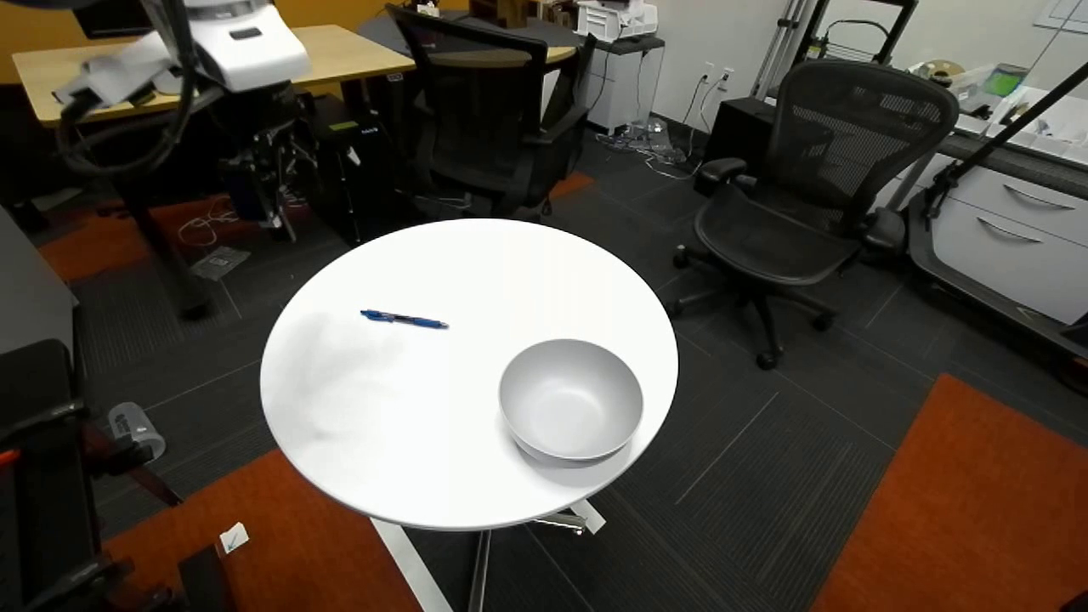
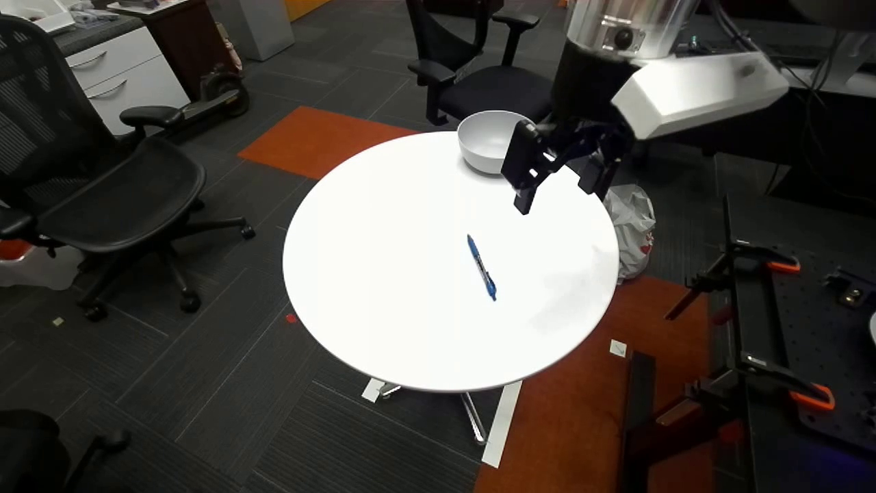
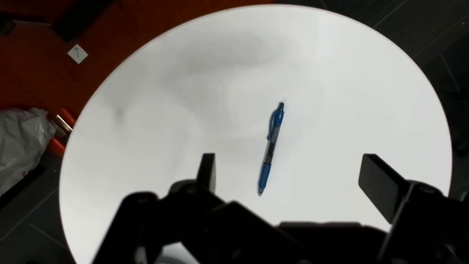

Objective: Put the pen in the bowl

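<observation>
In every view the pen (image 3: pixel 270 150) is seen lying on the tabletop (image 1: pixel 425 459). Well apart from it, near the edge, the bowl (image 1: pixel 569 408) is shown whole in an exterior view. In an exterior view the bowl is partly covered by the end effector (image 2: pixel 558 195), and a plastic bag (image 2: pixel 631 226) is shown past the edge, as in the wrist view. There the fingers (image 3: pixel 379 187) are spread wide apart, the pen being seen ungripped in the gap.

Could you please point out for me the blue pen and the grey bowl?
Blue pen (image 3: pixel 271 149): in the wrist view, on the middle of its barrel.
Grey bowl (image 1: pixel 571 408): in an exterior view, on its inside bottom.
</observation>
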Motion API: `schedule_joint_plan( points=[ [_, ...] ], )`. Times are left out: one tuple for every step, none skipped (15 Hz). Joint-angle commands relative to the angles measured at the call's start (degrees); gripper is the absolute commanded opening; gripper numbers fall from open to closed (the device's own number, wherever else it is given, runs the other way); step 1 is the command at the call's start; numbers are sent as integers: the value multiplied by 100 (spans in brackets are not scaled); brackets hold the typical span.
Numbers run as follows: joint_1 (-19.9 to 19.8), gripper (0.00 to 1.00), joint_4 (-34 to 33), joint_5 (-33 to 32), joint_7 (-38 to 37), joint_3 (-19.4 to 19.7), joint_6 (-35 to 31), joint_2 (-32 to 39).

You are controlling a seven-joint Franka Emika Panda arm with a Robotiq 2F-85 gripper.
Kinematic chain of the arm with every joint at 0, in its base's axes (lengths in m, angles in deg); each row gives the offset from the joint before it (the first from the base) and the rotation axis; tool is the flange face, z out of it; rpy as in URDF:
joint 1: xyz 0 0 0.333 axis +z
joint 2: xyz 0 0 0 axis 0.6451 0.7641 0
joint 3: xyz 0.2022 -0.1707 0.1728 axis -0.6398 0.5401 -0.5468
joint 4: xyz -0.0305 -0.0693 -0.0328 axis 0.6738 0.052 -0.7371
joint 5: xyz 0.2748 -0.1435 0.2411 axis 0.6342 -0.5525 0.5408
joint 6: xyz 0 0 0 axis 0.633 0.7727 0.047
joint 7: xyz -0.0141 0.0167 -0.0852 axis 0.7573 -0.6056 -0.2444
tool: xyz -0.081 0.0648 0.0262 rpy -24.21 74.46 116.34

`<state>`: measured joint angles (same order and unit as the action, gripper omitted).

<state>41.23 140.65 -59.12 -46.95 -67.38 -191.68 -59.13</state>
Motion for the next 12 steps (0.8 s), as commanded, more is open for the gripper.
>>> schedule_joint_plan(
  points=[
    [117,100,-241,72,-342,48,-258,629],
    [139,100,-325,70,-385,75,-268,801],
    [162,100,-393,36,-439,103,-301,958],
    [186,100,-502,-13,-472,140,-291,1132],
    [216,100,-592,-57,-526,191,-312,1282],
    [247,100,-707,-86,-576,249,-329,1456],
    [276,100,-827,-110,-595,309,-330,1614],
    [295,100,-941,-87,-569,355,-329,1752],
    [324,100,-1069,-98,-574,427,-342,1920],
    [348,100,-1193,-81,-551,492,-320,2064],
    [365,100,-1307,-49,-520,543,-319,2196],
    [371,100,-1412,-7,-461,586,-336,2326]
  ],
)
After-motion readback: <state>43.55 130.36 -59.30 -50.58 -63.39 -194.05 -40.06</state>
